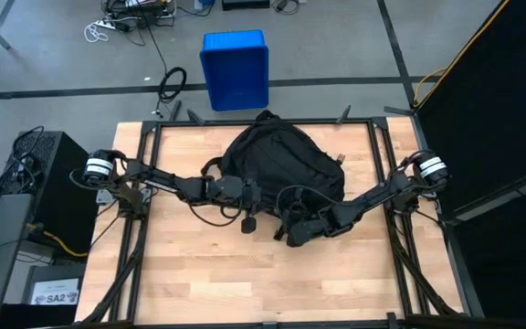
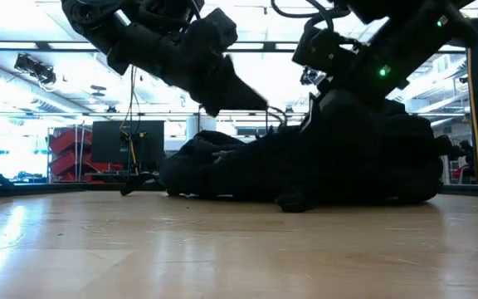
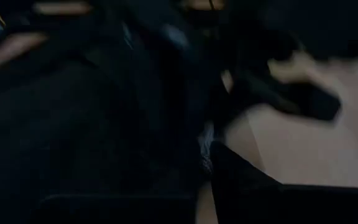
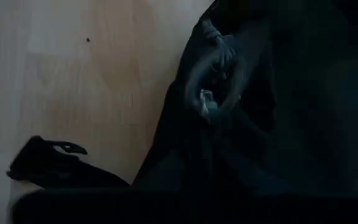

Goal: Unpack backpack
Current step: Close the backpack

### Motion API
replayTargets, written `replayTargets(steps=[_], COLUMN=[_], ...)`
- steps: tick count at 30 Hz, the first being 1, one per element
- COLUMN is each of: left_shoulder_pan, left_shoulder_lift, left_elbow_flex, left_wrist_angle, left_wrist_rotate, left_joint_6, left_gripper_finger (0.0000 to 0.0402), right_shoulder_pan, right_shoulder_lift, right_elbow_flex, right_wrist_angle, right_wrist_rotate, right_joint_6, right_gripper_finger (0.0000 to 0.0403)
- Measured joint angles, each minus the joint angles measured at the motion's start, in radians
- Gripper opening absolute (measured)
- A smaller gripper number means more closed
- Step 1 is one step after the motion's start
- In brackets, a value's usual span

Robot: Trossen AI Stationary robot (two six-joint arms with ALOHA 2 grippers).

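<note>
The table (image 1: 245, 274) is pale wood in a dark frame, and the backpack (image 1: 281, 160) lies on its far half, a big black heap between my two arms. Beyond the far edge, a blue bin (image 1: 235, 68) stands on the grey floor. Off the near left corner sits a white label (image 1: 56, 296) that reads "SA2".

My left gripper (image 1: 249, 208) reaches in from the left to the backpack's near left edge, my fingers fully shut. From my own wrist I see dark fabric close up and pale wood to the right, and I cannot tell whether any fabric is caught between my fingers.

My right gripper (image 1: 295, 230) comes in from the right and hangs low at the backpack's near edge. How far those fingers stand apart, I cannot tell; my wrist camera shows black folds, a small pale zip pull (image 4: 205, 99) and a loose black strap buckle (image 4: 48, 158) lying on the wood.
</note>
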Motion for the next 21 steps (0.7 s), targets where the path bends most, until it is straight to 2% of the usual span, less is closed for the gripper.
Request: replayTargets(steps=[5,10,14,17,21], left_shoulder_pan=[-0.018,-0.020,-0.019,-0.022,-0.041], left_shoulder_lift=[-0.018,-0.095,-0.154,-0.189,-0.195], left_elbow_flex=[0.000,0.003,0.003,0.007,-0.003], left_wrist_angle=[-0.188,-0.415,-0.589,-0.672,-0.629], left_wrist_rotate=[-0.046,-0.243,-0.347,-0.381,-0.342], left_joint_6=[0.001,-0.004,-0.048,-0.089,-0.073], left_gripper_finger=[0.0000,0.0000,0.0000,0.0000,0.0000], right_shoulder_pan=[0.030,0.074,0.113,0.128,0.124], right_shoulder_lift=[-0.028,-0.033,-0.032,-0.034,-0.034], right_elbow_flex=[0.000,0.004,0.003,0.007,0.002], right_wrist_angle=[-0.068,-0.170,-0.236,-0.255,-0.247], right_wrist_rotate=[0.003,0.027,0.064,0.093,0.074], right_joint_6=[0.047,0.180,0.274,0.322,0.321], right_gripper_finger=[0.0010,0.0003,0.0001,0.0001,0.0001])
